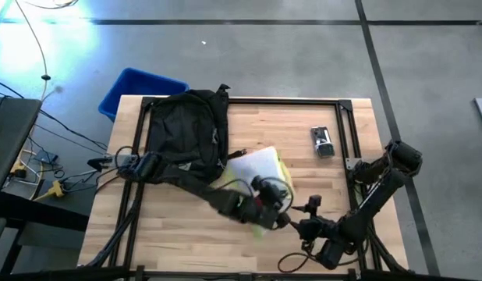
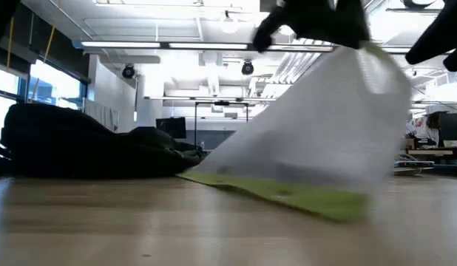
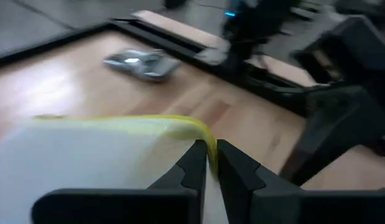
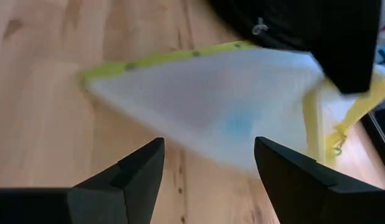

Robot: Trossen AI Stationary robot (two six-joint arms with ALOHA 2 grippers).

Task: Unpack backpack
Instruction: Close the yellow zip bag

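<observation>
Backpack: the large black soft fabric backpack (image 1: 185,133) lies on the far left part of the wooden table (image 1: 303,148), its rounded body toward the far edge; in the low view it shows as a dark heap (image 2: 73,144) at the left.
Pouch: a clear, whitish flat plastic pouch with a yellow edge (image 1: 258,168) sits just right of the backpack, near the table's middle. One yellow edge rests on the wood while the rest tilts up (image 2: 317,140).
Left gripper: the left gripper (image 3: 211,163) is over the middle of the table, its two dark fingers nearly together and pinching the pouch's yellow edge (image 3: 180,121).
Right gripper: the right gripper (image 4: 208,165) hovers near the pouch on its near right side, fingers spread wide apart with nothing between them; the pouch (image 4: 223,112) lies just ahead of them.
Small object: a small silvery packet (image 1: 323,141) lies on the far right part of the table, well apart from the pouch.
Bin: a blue plastic bin (image 1: 132,90) stands on the floor beyond the table's far left corner.
</observation>
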